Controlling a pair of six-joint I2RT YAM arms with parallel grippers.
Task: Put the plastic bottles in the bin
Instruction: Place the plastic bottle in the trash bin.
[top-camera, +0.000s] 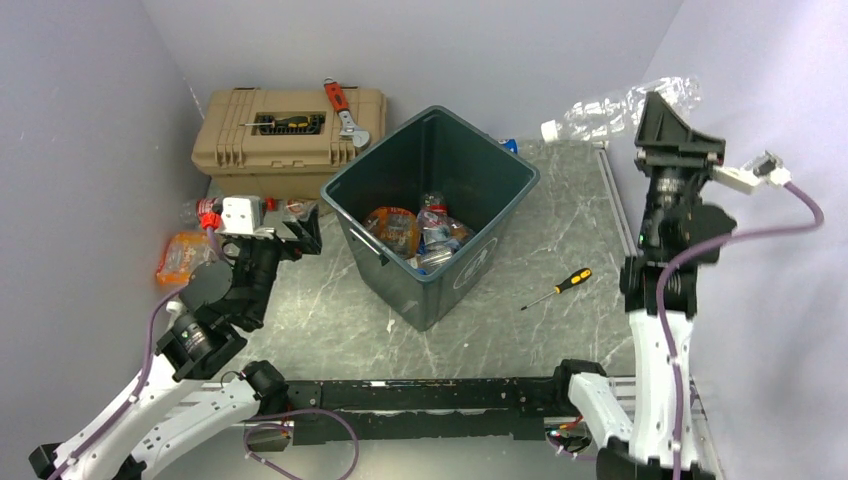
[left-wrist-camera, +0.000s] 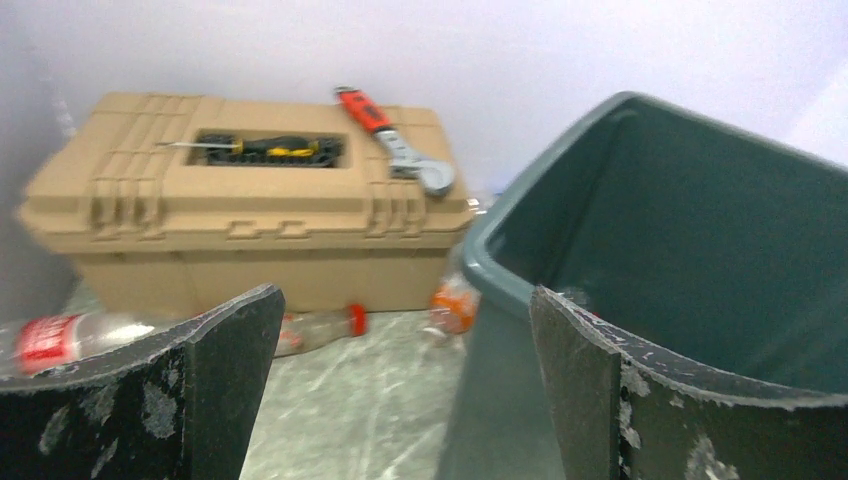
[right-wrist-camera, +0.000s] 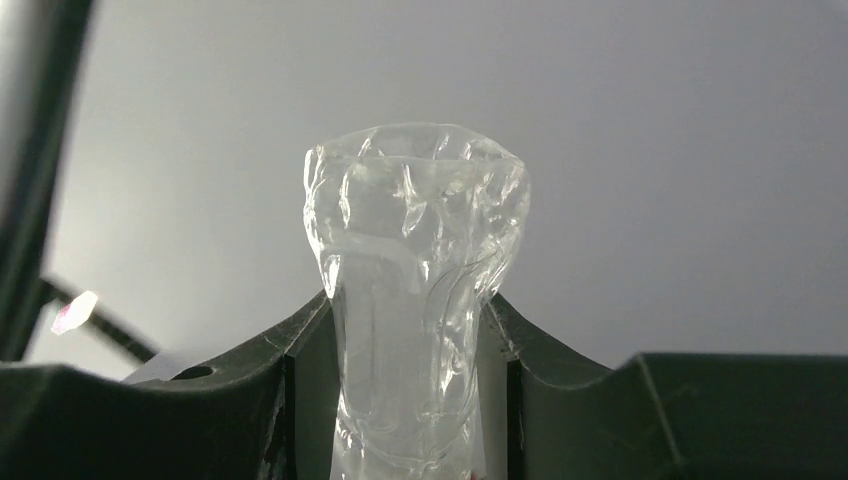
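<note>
The dark green bin (top-camera: 478, 262) stands mid-table with several plastic bottles (top-camera: 420, 235) inside. My right gripper (top-camera: 655, 112) is raised at the back right, beyond the bin's right corner. It is shut on a crushed clear bottle (top-camera: 610, 112) with a white cap, whose body fills the gap between the jaws (right-wrist-camera: 415, 300). My left gripper (top-camera: 303, 232) stands open and empty left of the bin (left-wrist-camera: 700, 250). Ahead of it on the table lie a red-labelled bottle (left-wrist-camera: 70, 338), a red-capped bottle (left-wrist-camera: 320, 325) and an orange-labelled one (left-wrist-camera: 455, 305). Another orange-labelled crushed bottle (top-camera: 185, 255) lies at far left.
A tan toolbox (top-camera: 290, 130) sits at the back left with a red wrench (top-camera: 345, 108) and a screwdriver (top-camera: 285, 122) on its lid. A yellow-handled screwdriver (top-camera: 560, 287) lies right of the bin. Walls close in on three sides.
</note>
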